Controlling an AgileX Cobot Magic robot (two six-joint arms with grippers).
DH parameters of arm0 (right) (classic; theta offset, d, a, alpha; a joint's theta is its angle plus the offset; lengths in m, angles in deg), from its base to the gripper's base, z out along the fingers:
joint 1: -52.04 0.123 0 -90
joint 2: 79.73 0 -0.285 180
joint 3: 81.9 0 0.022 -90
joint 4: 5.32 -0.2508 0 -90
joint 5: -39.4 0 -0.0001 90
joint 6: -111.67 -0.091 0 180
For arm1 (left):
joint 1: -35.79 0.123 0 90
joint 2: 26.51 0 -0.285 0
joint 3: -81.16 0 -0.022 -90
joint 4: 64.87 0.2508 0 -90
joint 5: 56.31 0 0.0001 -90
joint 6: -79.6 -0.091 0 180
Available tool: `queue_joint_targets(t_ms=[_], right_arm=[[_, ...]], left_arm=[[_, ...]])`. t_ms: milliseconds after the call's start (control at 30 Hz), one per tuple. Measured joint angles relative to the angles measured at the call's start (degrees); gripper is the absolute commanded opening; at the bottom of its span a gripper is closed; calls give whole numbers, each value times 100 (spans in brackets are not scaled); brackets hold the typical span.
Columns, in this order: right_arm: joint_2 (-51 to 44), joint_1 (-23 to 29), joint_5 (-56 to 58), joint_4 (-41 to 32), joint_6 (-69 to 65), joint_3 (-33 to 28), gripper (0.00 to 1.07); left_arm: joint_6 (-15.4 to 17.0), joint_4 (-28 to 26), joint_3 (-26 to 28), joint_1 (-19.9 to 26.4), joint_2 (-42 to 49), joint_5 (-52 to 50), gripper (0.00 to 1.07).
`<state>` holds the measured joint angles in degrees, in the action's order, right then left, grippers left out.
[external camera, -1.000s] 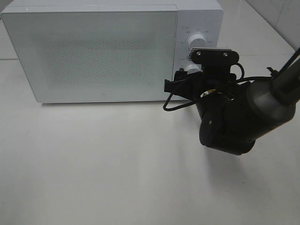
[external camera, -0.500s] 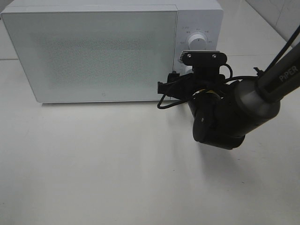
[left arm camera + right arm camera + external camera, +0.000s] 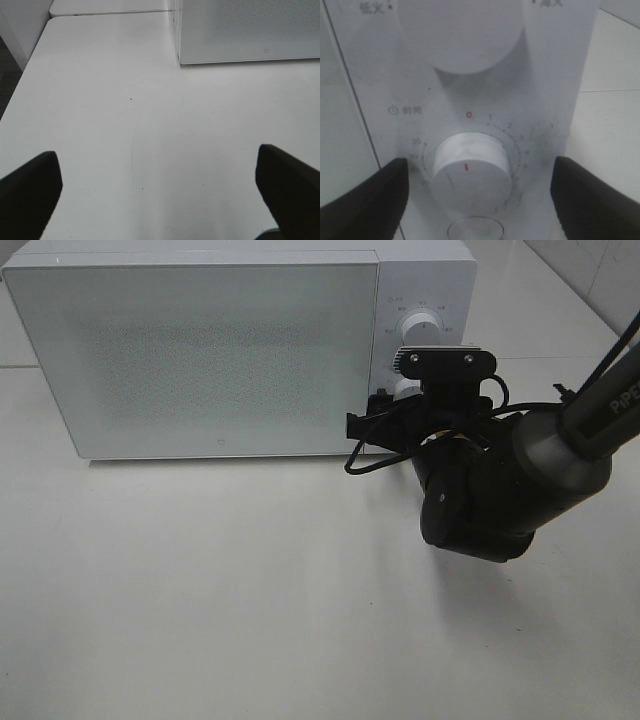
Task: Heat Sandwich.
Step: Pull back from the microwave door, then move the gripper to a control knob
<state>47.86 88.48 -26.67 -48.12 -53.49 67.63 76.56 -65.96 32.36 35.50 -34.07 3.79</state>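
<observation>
right jaws wide open, straddling the timer knob (image 3: 470,172) on the microwave (image 3: 445,280) panel, clear of it, gripping nothing. left jaws fully open over bare bench (image 3: 150,125), empty. sandwich: can't tell where; microwave door (image 3: 200,355) shut.
</observation>
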Motion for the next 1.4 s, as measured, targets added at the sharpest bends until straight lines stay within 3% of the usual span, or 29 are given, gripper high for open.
queue_joint_targets(t_ms=[200, 400, 467, 500, 533, 633, 667, 800, 1400], right_arm=[[0, -6, -34, 52, 11, 0, 73], [0, -6, -178, 69, 11, 0, 62], [0, -6, -183, 69, 11, 0, 54], [0, -6, -183, 69, 11, 0, 44], [0, -6, -183, 69, 11, 0, 44], [0, -6, -183, 126, 11, 0, 26], [0, -6, -183, 138, 11, 0, 15], [0, -6, -183, 138, 11, 0, 3], [0, -6, -183, 138, -567, 0, 3]], left_arm=[[0, 0, 0, 0, 0, 0, 98], [0, 0, 0, 0, 0, 0, 98], [0, 0, 0, 0, 0, 0, 98], [0, 0, 0, 0, 0, 0, 98], [0, 0, 0, 0, 0, 0, 98], [0, 0, 0, 0, 0, 0, 98], [0, 0, 0, 0, 0, 0, 98], [0, 0, 0, 0, 0, 0, 98], [0, 0, 0, 0, 0, 0, 98]])
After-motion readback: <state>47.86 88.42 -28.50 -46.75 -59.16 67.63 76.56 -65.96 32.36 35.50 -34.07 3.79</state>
